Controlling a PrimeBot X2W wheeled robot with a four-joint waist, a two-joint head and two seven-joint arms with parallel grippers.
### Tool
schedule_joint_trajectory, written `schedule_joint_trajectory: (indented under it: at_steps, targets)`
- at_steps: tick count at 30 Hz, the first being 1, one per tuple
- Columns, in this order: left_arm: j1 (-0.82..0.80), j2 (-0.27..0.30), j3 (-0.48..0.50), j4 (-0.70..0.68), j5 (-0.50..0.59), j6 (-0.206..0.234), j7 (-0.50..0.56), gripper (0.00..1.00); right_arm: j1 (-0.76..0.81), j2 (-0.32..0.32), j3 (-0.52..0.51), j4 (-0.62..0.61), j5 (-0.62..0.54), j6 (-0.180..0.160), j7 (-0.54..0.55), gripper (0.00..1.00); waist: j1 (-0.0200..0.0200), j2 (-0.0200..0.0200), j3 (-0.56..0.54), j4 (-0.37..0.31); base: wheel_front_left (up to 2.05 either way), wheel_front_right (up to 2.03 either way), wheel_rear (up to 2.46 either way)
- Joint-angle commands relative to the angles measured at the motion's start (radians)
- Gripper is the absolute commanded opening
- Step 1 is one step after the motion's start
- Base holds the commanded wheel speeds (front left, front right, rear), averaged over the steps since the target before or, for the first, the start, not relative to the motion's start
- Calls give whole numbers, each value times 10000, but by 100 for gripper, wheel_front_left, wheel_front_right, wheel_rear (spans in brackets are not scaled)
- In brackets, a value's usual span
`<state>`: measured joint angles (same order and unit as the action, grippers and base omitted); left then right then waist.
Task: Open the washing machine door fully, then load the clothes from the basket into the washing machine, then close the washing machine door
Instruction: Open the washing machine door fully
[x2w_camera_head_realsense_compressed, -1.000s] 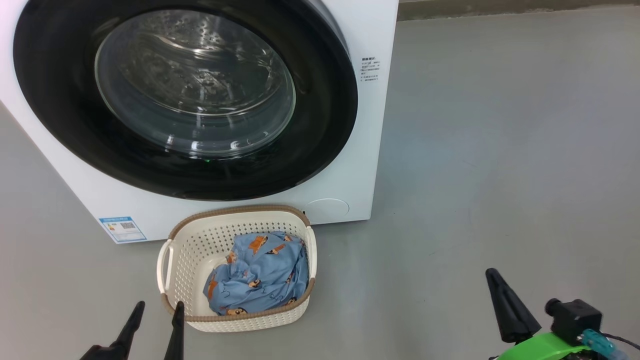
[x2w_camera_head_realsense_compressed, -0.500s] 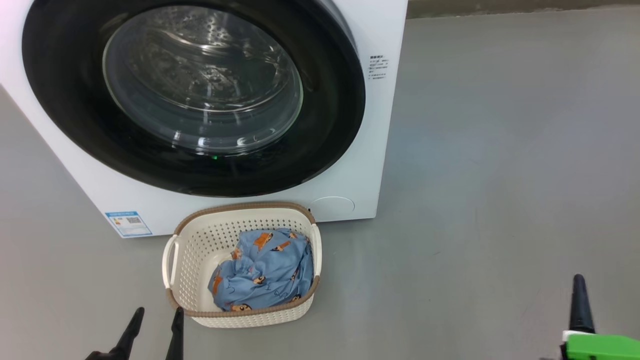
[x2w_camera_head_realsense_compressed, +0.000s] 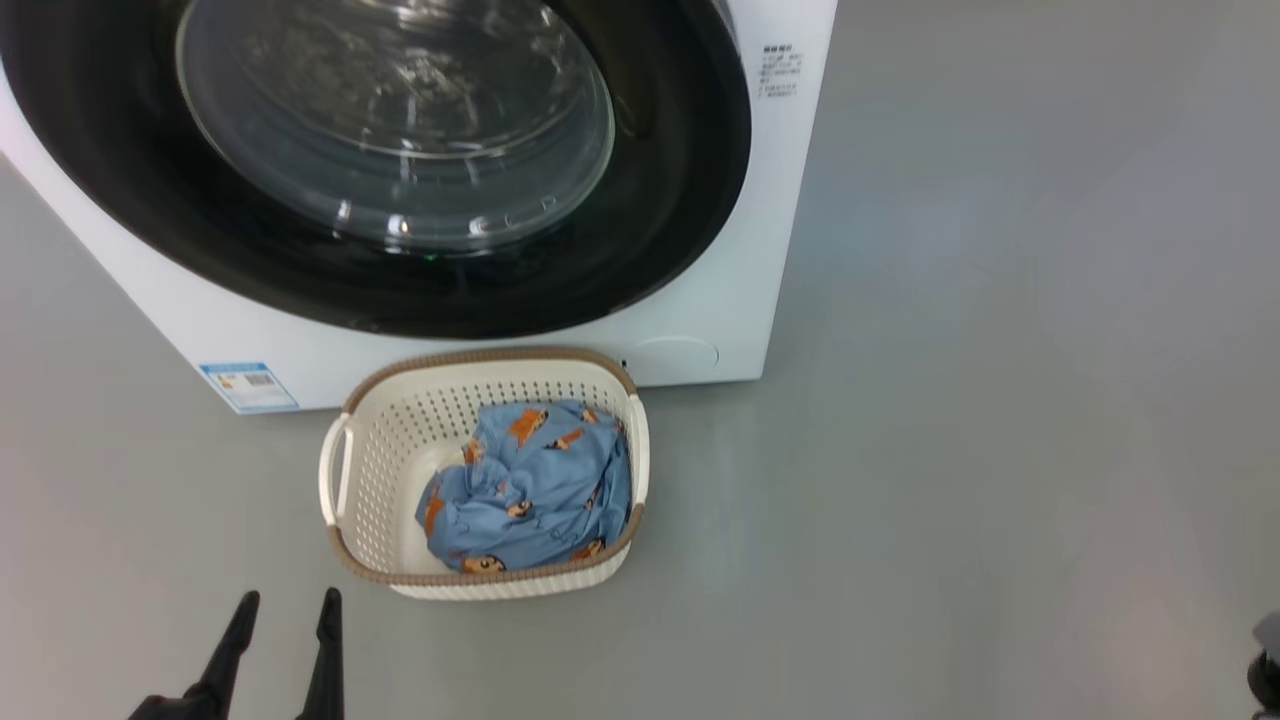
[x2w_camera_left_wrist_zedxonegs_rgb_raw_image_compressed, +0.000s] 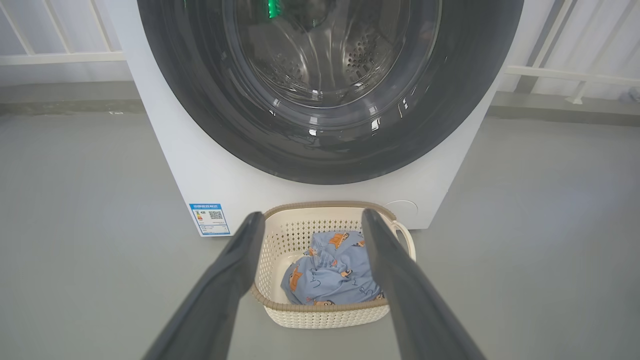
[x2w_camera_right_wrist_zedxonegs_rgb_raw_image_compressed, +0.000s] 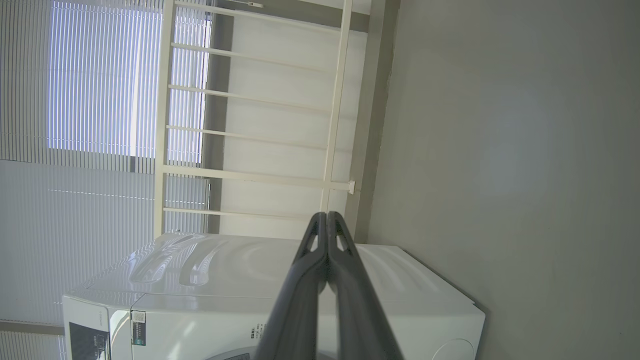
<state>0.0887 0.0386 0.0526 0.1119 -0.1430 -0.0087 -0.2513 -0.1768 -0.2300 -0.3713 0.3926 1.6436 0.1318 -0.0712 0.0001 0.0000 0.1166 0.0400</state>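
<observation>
The washing machine (x2w_camera_head_realsense_compressed: 700, 330) stands at the top of the head view, and the washing machine door (x2w_camera_head_realsense_compressed: 660, 200) lies shut flat against its front. On the floor just before it sits the basket (x2w_camera_head_realsense_compressed: 490, 357) with the light-blue clothes (x2w_camera_head_realsense_compressed: 530, 490) bunched in its right half. My left gripper (x2w_camera_head_realsense_compressed: 288, 598) hovers open and empty near the basket's front left corner. In the left wrist view that gripper (x2w_camera_left_wrist_zedxonegs_rgb_raw_image_compressed: 313, 220) frames the basket (x2w_camera_left_wrist_zedxonegs_rgb_raw_image_compressed: 320, 305), the clothes (x2w_camera_left_wrist_zedxonegs_rgb_raw_image_compressed: 330, 270) and the door (x2w_camera_left_wrist_zedxonegs_rgb_raw_image_compressed: 450, 115). My right gripper (x2w_camera_right_wrist_zedxonegs_rgb_raw_image_compressed: 326, 216) is shut on nothing, turned sideways, pointing past the washing machine (x2w_camera_right_wrist_zedxonegs_rgb_raw_image_compressed: 240, 280).
Bare grey floor (x2w_camera_head_realsense_compressed: 1000, 400) spreads to the right of the machine and the basket. A blue label sticker (x2w_camera_head_realsense_compressed: 248, 385) marks the machine's lower left corner. White railing (x2w_camera_right_wrist_zedxonegs_rgb_raw_image_compressed: 335, 100) and window blinds (x2w_camera_right_wrist_zedxonegs_rgb_raw_image_compressed: 100, 80) stand behind the machine.
The head camera has tipped, so machine and basket sit higher in the picture. My right gripper has swung off to the lower right, out of the head view. The left gripper stays open.
</observation>
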Motion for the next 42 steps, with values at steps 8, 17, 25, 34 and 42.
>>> schedule_joint_trajectory:
  at_steps: [8, 17, 25, 34, 42]
  targets:
    - [-426, 116, 290, -922, -60, 158, -105, 100, -1692, -627, -324, -405, 643, -11, 2175, 0, -1, 0, 1721, 132, 0, 0, 0]
    - [-827, 116, -25, -1404, -122, 365, -105, 100, -3728, -897, -609, -296, 522, -11, 3879, 0, -1, 0, 3238, 320, 0, 0, 0]
    - [-1173, 116, -207, -1656, -70, 487, -105, 100, -5490, -869, -115, -486, 49, -11, 4955, 0, -1, 0, 4136, 415, 0, 0, 0]
    - [-1225, 116, -319, -1674, 69, 473, -105, 100, -6900, -710, 730, -735, -352, -11, 6061, 0, -1, 0, 4543, 573, 0, 0, 0]
    - [-1363, 116, -698, -1773, 30, 545, -105, 100, -8100, -628, 1406, -846, -632, -11, 6594, 0, -1, 0, 4983, 945, 0, 0, 0]
